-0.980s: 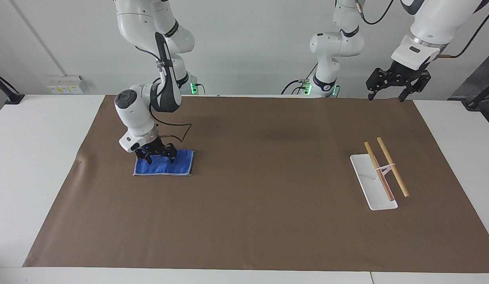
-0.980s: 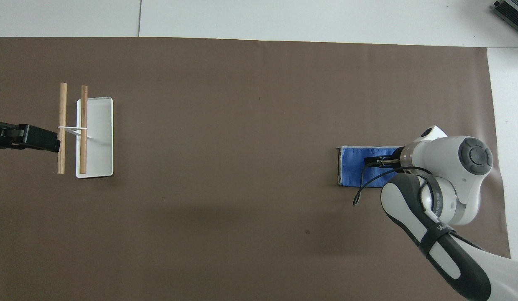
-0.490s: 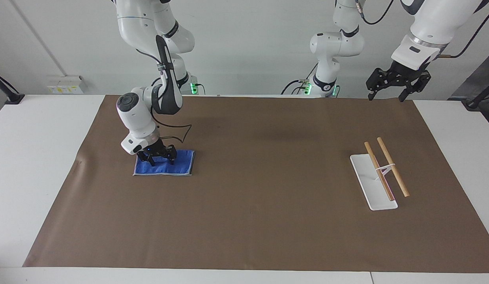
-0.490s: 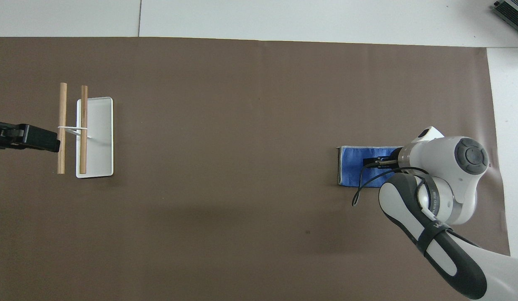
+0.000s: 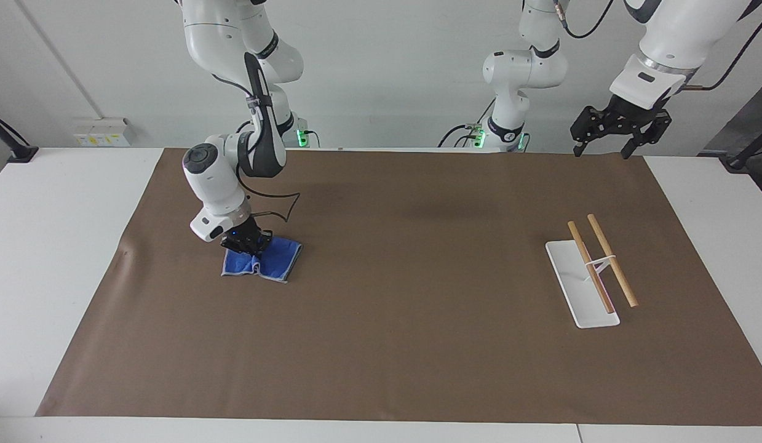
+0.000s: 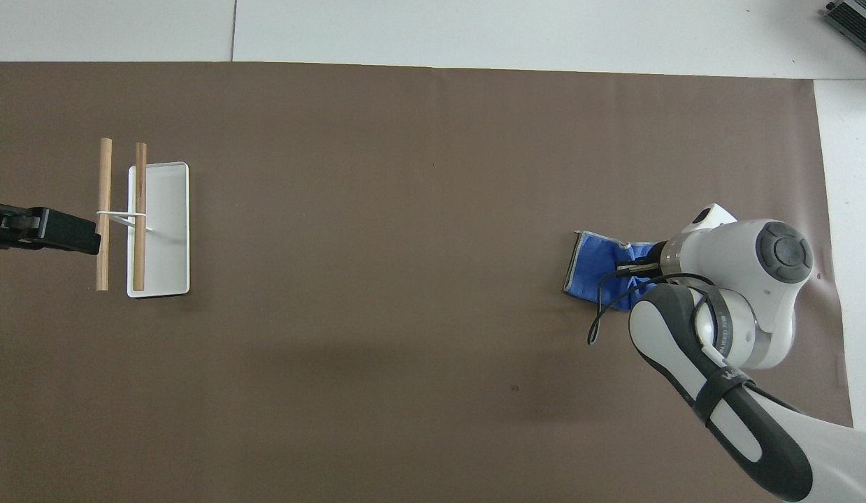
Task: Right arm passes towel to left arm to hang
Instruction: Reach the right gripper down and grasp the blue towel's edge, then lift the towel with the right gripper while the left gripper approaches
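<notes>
The royal-blue towel [image 5: 262,261] lies on the brown mat toward the right arm's end of the table, bunched up at its middle; it also shows in the overhead view [image 6: 595,271]. My right gripper [image 5: 245,244] is shut on the towel's middle and pinches the cloth, whose corners sag to the mat. In the overhead view my right gripper [image 6: 630,266] is partly hidden by its own wrist. My left gripper [image 5: 603,149] hangs open in the air at the mat's edge nearest the robots, at the left arm's end, and waits. In the overhead view only its dark side [image 6: 48,230] shows.
A white tray [image 5: 571,283] with two wooden rods [image 5: 611,259] on a stand sits on the mat toward the left arm's end, also in the overhead view [image 6: 168,230]. The brown mat [image 5: 405,320] covers most of the white table.
My right gripper has closed on the towel and gathered it: the flat rectangle is now bunched and narrower, its middle drawn up. The left arm has not moved.
</notes>
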`<state>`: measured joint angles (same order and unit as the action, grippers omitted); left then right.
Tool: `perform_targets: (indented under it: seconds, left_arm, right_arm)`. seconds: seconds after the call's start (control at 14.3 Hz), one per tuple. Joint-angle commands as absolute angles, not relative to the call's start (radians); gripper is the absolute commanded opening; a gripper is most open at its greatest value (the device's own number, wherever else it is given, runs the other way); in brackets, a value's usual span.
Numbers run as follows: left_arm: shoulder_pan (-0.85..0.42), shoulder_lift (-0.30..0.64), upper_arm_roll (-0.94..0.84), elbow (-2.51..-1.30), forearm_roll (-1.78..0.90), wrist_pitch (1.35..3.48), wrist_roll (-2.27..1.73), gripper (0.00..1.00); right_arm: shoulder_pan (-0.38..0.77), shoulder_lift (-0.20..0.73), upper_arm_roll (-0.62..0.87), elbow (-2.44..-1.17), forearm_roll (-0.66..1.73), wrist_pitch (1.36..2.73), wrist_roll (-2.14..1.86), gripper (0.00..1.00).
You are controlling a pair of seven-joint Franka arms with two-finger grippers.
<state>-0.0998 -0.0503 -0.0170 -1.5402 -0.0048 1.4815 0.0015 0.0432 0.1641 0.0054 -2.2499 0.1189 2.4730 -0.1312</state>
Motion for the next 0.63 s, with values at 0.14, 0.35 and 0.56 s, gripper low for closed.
perform_targets:
  seconds: [0.14, 0.35, 0.56]
  left_arm:
    - [-0.098, -0.078, -0.014, -1.568, -0.018, 1.476, 0.005, 1.0]
    - [-0.098, -0.077, -0.014, -1.568, -0.018, 1.476, 0.005, 1.0]
    - [-0.098, -0.078, -0.015, -1.568, -0.018, 1.482, 0.002, 1.0]
  right_arm:
    - [0.051, 0.141, 0.049, -2.172, 0.155, 2.389, -0.202, 0.0]
    - [0.051, 0.13, 0.066, -2.085, 0.352, 2.266, -0.219, 0.0]
    - [0.052, 0.124, 0.075, -2.036, 0.513, 2.22, -0.242, 0.0]
